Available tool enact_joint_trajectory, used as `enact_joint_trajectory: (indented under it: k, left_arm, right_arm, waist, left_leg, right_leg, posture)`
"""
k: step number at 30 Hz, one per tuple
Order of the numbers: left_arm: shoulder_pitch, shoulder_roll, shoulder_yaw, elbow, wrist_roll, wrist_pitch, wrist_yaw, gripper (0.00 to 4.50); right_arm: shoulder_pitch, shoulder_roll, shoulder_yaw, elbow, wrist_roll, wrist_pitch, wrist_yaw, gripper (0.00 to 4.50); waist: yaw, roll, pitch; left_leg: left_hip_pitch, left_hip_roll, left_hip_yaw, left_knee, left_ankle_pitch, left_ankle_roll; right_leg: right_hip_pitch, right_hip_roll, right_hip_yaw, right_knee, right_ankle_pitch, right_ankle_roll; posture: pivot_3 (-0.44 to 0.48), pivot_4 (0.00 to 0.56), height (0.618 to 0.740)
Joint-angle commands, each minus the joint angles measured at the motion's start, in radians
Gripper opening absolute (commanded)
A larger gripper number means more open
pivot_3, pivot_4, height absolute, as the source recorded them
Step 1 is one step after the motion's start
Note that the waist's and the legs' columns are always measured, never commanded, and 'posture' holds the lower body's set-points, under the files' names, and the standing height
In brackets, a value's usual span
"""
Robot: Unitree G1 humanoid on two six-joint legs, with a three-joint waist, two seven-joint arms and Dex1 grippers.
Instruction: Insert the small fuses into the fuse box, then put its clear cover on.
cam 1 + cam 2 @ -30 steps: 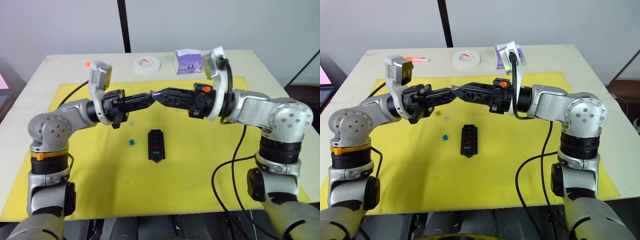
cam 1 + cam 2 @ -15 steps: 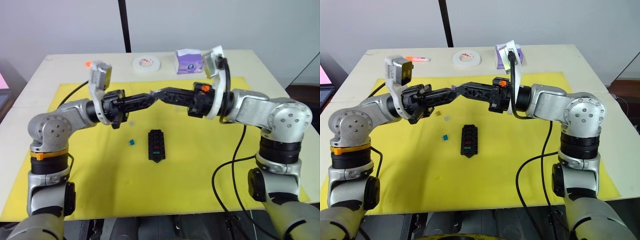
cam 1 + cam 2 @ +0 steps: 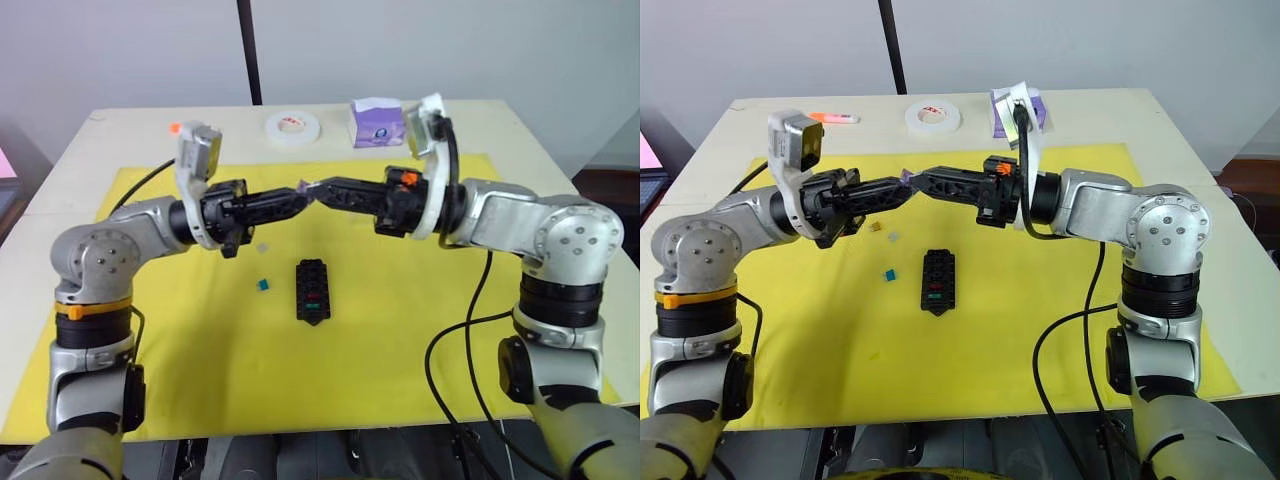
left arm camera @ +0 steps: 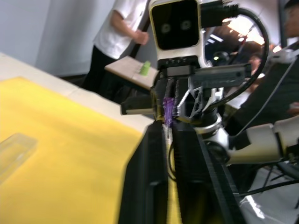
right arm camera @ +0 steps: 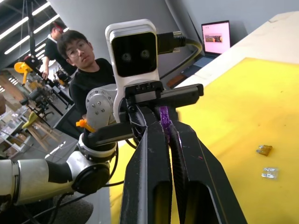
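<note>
The right gripper has closed since a second ago: the left gripper (image 3: 908,183) and right gripper (image 3: 916,181) still meet tip to tip above the yellow mat (image 3: 1060,330), both apparently pinching one purple fuse (image 4: 167,110). Below them lie the fuse box (image 3: 937,281), a teal fuse (image 3: 889,273) and the clear cover (image 4: 14,150). Open mat surrounds the box.
</note>
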Motion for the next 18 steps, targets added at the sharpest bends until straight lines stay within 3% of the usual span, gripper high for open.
enact_joint_trajectory:
  k: [1, 6, 13, 18]
  left_arm:
    - [0.002, 0.053, -0.009, 0.004, 0.027, -0.024, -0.05, 1.63]
    - [0.038, 0.186, -0.032, 0.013, 0.146, -0.118, -0.13, 3.33]
    - [0.148, 0.44, -0.137, -0.01, 0.346, -0.317, -0.369, 3.33]
    - [0.205, 0.497, -0.144, -0.066, 0.371, -0.354, -0.43, 3.33]
  right_arm:
    - [-0.021, -0.016, -0.001, -0.024, -0.014, -0.027, 0.042, 0.0]
    - [-0.035, -0.061, 0.036, -0.035, -0.137, -0.082, 0.157, 0.0]
    - [-0.029, -0.213, 0.215, -0.068, -0.443, -0.256, 0.469, 0.0]
    - [-0.007, -0.253, 0.311, -0.087, -0.583, -0.328, 0.577, 0.0]
  waist:
    - [0.0, 0.0, 0.0]
    - [-0.001, 0.0, 0.0]
    - [0.001, 0.002, 0.001]
    - [0.003, 0.001, 0.001]
  left_leg:
    - [0.0, 0.0, 0.0, 0.0, 0.0, 0.0]
    - [-0.001, 0.0, 0.001, -0.001, 0.0, 0.0]
    - [-0.006, 0.0, 0.001, -0.002, 0.0, 0.0]
    - [-0.016, 0.0, 0.002, 0.0, 0.0, 0.0]
  right_leg:
    - [0.0, 0.0, 0.0, 0.0, 0.0, 0.0]
    - [-0.001, 0.0, 0.0, -0.001, 0.0, 0.0]
    - [-0.007, -0.001, 0.0, -0.002, 0.0, -0.001]
    - [-0.015, -0.001, 0.0, -0.002, 0.0, 0.0]
  posture:
    - [0.0, 0.15, 0.74]
    - [0.0, 0.15, 0.74]
    - [0.0, 0.15, 0.74]
    - [0.0, 0.15, 0.74]
